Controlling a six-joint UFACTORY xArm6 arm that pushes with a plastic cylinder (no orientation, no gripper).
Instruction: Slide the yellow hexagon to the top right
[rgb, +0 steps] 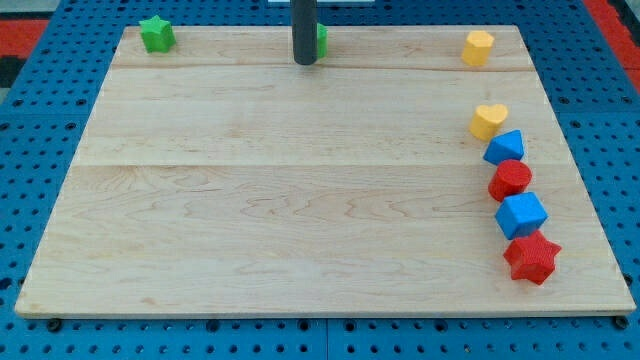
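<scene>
The yellow hexagon sits near the board's top right corner. My tip is at the top middle of the board, far to the left of the hexagon and not touching it. A green block is mostly hidden behind the rod, right next to the tip.
A green star is at the top left corner. Down the right side runs a column: yellow heart, blue block, red block, blue cube, red star. The wooden board lies on a blue pegboard.
</scene>
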